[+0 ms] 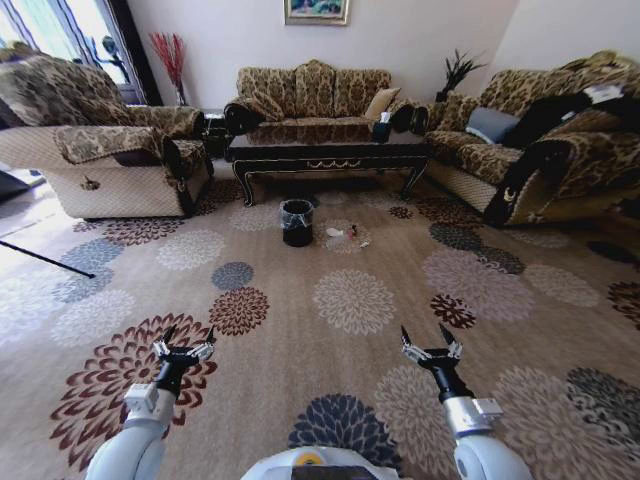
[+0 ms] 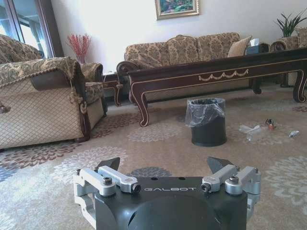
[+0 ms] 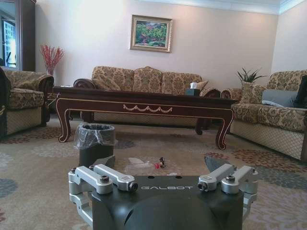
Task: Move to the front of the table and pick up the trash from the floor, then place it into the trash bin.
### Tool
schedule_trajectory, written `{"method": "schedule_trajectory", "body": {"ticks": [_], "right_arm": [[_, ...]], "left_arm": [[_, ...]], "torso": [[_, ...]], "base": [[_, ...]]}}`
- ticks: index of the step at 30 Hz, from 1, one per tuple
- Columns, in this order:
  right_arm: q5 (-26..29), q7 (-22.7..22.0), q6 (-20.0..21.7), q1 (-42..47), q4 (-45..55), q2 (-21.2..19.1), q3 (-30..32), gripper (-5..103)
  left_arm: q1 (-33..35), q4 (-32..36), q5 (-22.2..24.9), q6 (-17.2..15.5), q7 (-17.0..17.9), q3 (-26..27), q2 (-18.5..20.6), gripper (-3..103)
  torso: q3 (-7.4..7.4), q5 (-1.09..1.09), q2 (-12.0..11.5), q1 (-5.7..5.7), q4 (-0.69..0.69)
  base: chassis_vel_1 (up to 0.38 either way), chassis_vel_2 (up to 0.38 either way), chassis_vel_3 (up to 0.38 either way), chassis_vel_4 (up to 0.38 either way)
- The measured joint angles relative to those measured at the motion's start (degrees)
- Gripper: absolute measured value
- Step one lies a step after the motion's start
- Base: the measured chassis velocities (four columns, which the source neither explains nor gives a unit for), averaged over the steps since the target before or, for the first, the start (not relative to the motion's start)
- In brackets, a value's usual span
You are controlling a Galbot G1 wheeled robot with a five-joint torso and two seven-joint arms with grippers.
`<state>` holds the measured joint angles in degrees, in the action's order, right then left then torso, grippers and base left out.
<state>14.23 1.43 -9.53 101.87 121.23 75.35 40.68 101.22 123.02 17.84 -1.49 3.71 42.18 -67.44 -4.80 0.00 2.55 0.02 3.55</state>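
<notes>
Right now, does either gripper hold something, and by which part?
Nothing is held. The left gripper and right gripper are open and empty; the trash lies on the carpet beside the bin.

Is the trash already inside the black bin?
No, the trash lies on the carpet beside the trash bin, in front of the table.

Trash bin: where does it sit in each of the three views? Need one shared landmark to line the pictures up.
Head view: the trash bin stands on the carpet at upper centre, in front of the table.
Left wrist view: right of centre, in front of the table, the trash off to one side.
Right wrist view: left of centre, beside the table's leg.
Shared landmark: the gold scroll ornament on the table's front edge.
</notes>
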Motion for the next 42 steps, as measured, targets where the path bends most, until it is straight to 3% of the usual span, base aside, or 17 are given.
{"method": "schedule_trajectory", "body": {"ticks": [12,15,26,42], "right_arm": [[-0.1,0.0,-0.2,0.3,-0.1,0.2,0.1,100],[0.9,0.5,-0.9,0.4,-0.2,0.3,0.3,100],[1.4,2.1,-2.5,1.0,-0.2,0.4,0.6,100],[1.3,2.5,-2.5,1.1,0.0,0.3,0.6,100]], "left_arm": [[-0.2,-0.3,-0.4,0.0,1.0,-0.3,-0.2,100],[0.1,-0.2,0.1,2.6,2.0,-0.5,-0.2,100],[-0.7,-0.8,1.1,5.7,2.6,-1.5,-0.4,100],[-0.6,-1.8,1.0,7.0,2.6,-1.3,-0.7,100]], "torso": [[2.35,0.0,-2.5,-0.01,0.0],[2.96,0.01,-2.6,-0.02,-0.01],[3.05,0.0,-2.6,-0.02,0.0],[2.77,0.0,-2.6,-0.02,-0.01]], "base": [[0.0,0.0,0.0,0.0],[0.0,0.0,0.0,0.0],[0.0,0.0,0.0,0.0],[-0.14,0.139,0.133,-0.138]]}}
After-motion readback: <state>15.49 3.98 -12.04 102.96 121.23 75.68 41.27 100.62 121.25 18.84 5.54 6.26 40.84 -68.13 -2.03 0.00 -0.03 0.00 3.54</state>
